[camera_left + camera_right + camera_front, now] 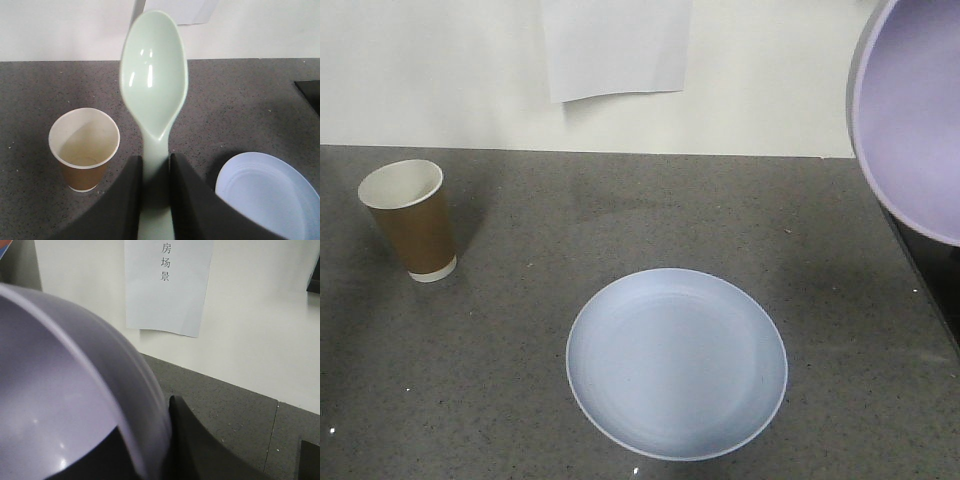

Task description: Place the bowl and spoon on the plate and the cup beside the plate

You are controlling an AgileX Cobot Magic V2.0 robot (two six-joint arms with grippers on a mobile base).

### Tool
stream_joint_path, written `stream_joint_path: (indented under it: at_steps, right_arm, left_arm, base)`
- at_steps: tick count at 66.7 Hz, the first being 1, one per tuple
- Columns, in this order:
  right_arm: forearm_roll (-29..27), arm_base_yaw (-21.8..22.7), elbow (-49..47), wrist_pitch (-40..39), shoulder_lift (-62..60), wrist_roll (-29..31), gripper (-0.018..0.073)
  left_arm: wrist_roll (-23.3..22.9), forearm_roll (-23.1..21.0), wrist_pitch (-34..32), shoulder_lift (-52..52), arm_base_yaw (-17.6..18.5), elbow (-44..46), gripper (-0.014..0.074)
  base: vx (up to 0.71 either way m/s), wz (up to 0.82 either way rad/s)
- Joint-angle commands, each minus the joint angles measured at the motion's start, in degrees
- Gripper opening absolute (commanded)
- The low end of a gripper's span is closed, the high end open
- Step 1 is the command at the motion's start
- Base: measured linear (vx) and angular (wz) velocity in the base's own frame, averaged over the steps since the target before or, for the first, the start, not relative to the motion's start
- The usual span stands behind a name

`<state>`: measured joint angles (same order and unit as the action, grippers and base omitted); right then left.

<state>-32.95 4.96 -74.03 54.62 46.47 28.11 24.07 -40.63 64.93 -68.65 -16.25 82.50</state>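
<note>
The pale blue-lilac plate (676, 362) lies on the grey table, near the front centre, with nothing on it; its edge also shows at the lower right of the left wrist view as the plate (270, 195). The brown paper cup (410, 220) stands upright at the left, the same cup (84, 147) below my left gripper. My left gripper (156, 165) is shut on the handle of the mint-green spoon (154, 75), held above the table. My right gripper (162, 415) is shut on the wall of the lavender bowl (60, 405), which hangs tilted at the upper right, the bowl (912, 110) in the front view.
A white sheet of paper (616, 45) hangs on the pale wall behind the table. A dark strip (930, 265) borders the table's right edge under the bowl.
</note>
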Motion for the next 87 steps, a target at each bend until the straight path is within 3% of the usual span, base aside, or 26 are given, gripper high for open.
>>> stream_joint_path:
  at_steps: [1,72,80,87]
  right_arm:
    - [-1.69,0.11,-1.57,-3.77,0.11,0.18,-0.0003]
    - [-2.84,0.11,-1.57,-4.74,0.11,0.18,-0.0003]
    - [-6.70,0.11,-1.57,-5.05,1.09,0.78,-0.0003]
    - [-12.71,0.11,-1.57,-3.92,5.14,5.98,-0.0003]
  left_arm:
    - [0.08,-3.06,-2.57,1.04,0.05,1.47,-0.0006]
    - [0.09,-3.06,-2.62,1.04,0.05,1.47,-0.0006]
    - [0.09,-3.06,-2.62,1.04,0.05,1.47,-0.0006]
    - [0.09,-3.06,-2.62,1.04,0.05,1.47,-0.0006]
  base:
    - [0.00,0.00]
    - [0.00,0.00]
    - [0.00,0.00]
    - [0.00,0.00]
